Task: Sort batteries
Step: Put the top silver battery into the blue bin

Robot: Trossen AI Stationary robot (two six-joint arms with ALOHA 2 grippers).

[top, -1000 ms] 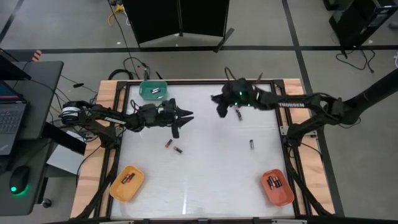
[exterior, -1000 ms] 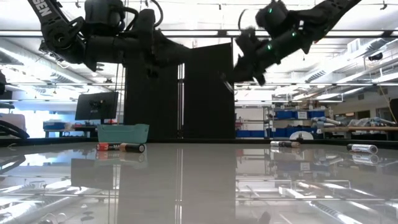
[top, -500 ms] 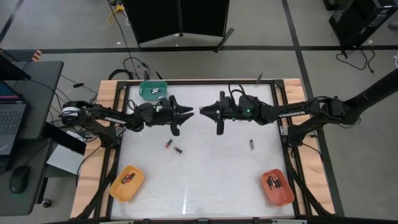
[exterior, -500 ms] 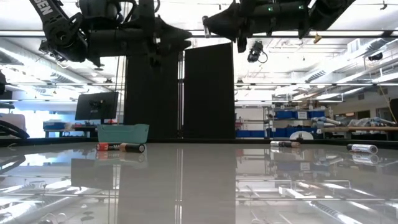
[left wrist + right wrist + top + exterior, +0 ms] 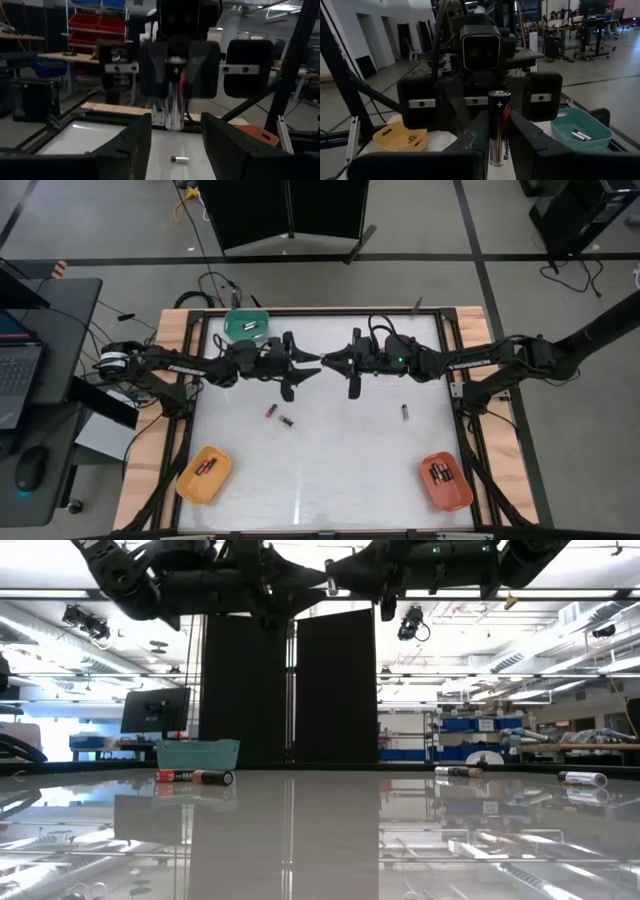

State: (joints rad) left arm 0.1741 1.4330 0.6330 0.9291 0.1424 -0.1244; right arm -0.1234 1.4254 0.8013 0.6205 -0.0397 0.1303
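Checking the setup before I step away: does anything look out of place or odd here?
Nothing damaged or spilled. The right gripper holds a battery upright, tip to tip with the open left gripper above the table. Loose batteries lie unsorted.

Robotics lab, parts-bin shelving [image 5: 480,725], monitor [image 5: 155,710], ceiling strip lights [image 5: 590,635]

The left pincer [image 5: 312,366] has been pushed further toward the middle of the tabletop [image 5: 330,460] over the last half second, and the gap to the right pincer [image 5: 328,360] is now all but closed. A second ago the right pincer was pointed down at the far side; since then it has been swung level, with the battery [image 5: 498,127] clamped upright in it.
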